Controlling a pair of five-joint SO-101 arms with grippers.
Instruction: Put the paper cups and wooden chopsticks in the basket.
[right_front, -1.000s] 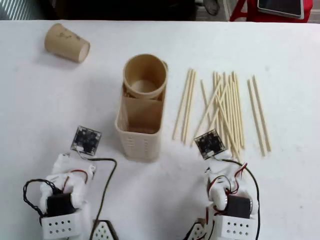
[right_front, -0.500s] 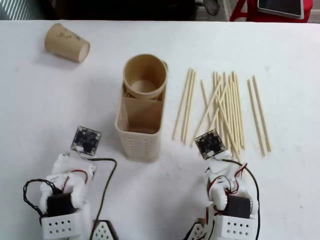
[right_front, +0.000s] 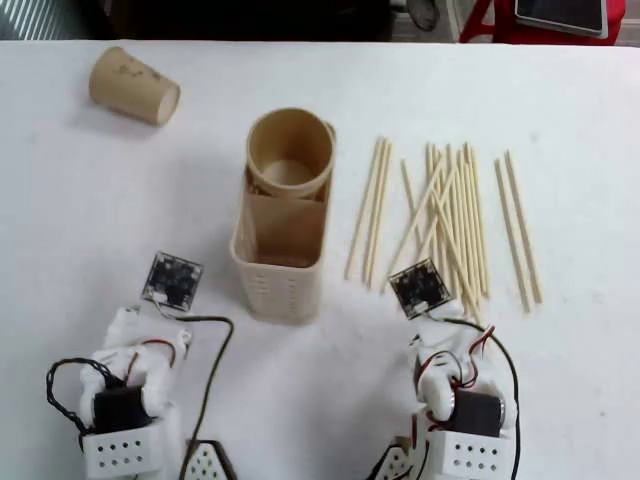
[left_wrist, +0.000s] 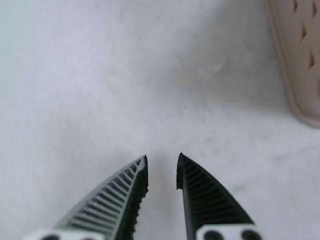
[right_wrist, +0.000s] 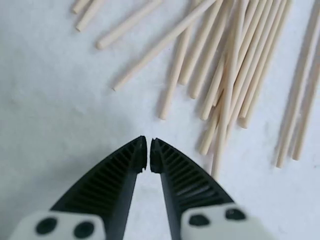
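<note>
Left gripper (left_wrist: 162, 158): hanging slightly parted, holding nothing.
Right gripper (right_wrist: 148, 140): sitting nearly closed, empty, near chopsticks (right_wrist: 228, 75).
Basket (right_front: 275, 287): holding a cup (right_front: 290, 165).

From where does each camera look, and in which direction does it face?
High view: fixed above the table, facing down; left arm and right arm show at the near edge, basket and chopsticks beyond.
Left wrist view: on the left arm, facing down past the left end effector at the table beside the basket.
Right wrist view: on the right arm, facing down past the right end effector at the chopsticks.
Shared: basket, high and left wrist; chopsticks, high and right wrist.
</note>
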